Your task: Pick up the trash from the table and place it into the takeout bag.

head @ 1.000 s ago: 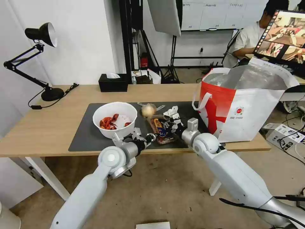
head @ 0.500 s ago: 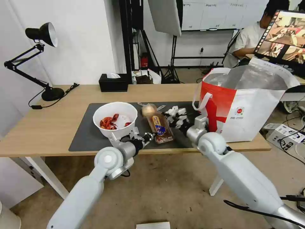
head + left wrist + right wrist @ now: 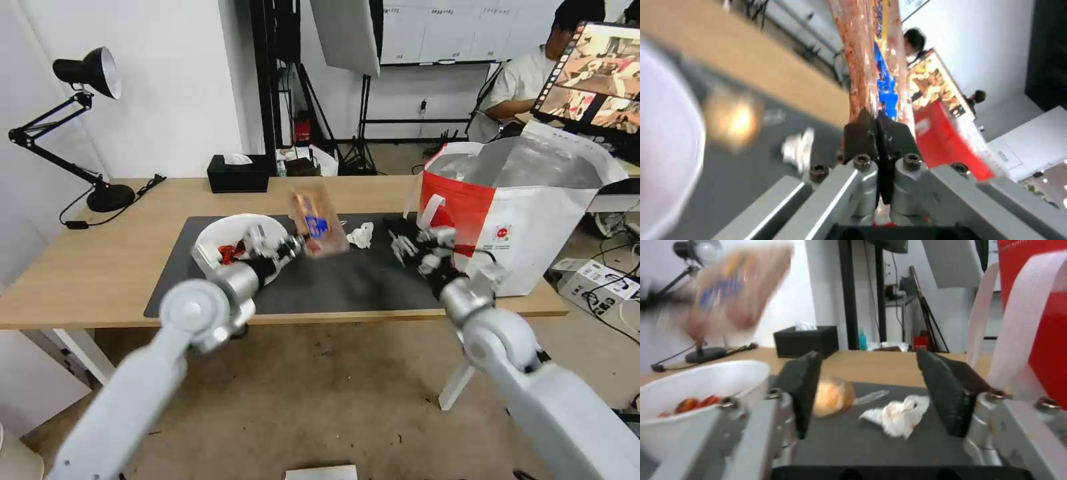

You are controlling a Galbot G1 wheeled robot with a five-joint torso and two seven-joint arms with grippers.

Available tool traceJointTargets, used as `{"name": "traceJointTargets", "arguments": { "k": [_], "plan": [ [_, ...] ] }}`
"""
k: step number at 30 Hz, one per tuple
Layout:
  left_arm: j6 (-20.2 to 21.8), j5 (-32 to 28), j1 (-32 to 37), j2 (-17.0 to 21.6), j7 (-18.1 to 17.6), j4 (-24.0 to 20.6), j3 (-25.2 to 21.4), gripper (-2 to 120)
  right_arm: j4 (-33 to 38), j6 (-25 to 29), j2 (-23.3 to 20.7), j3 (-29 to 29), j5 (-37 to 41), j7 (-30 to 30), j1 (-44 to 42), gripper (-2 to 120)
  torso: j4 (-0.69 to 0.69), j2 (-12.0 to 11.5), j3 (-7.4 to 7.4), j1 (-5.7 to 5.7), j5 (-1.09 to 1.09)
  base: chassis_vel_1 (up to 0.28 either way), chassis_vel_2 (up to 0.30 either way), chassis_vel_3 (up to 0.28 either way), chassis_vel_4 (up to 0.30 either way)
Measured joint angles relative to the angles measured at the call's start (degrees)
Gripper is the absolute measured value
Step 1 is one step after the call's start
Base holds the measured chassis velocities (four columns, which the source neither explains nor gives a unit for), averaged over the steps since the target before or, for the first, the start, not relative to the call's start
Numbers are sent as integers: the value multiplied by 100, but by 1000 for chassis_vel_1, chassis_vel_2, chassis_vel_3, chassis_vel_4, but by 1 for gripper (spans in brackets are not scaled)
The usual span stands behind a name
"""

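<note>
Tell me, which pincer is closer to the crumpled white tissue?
The right pincer, though not by much. It hovers open above the mat just beside the crumpled tissue, towards the takeout bag. The left pincer is across from it, lifted and clamped on the plastic tray.

My head camera looks forward and down over the table. My 2 wrist cameras are raised well above its grey mat, both seeing the crumpled tissue and the red bag.
</note>
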Motion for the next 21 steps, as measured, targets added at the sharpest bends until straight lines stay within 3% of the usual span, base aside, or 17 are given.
{"name": "traceJointTargets", "arguments": {
  "k": [5, 10, 12, 21],
  "plan": [
    [-94, 25, -637, 261, 226, 88, 271, 0, 421, 289, 187, 170, -587, 70, -914, 78, -1, 0, 0, 0, -1, 0, 0, 0, 0],
    [-193, 173, -1374, 86, 339, 328, 794, 0, 591, 724, 549, 240, -1373, 145, -1809, 97, -2, 0, 1, 0, 0, 0, 0, 0, 0],
    [-209, 237, -1480, 30, 364, 383, 902, 0, 607, 773, 607, 248, -1477, 174, -1928, 98, -1, 0, 0, 0, 1, 0, 0, 0, 0],
    [-495, 1158, -2824, -1018, 431, 1439, 2277, 0, 698, 1227, 1243, 386, -2491, 531, -2991, 100, -3, -1, 1, 1, 2, 0, 0, 0, 0]
  ]
}}
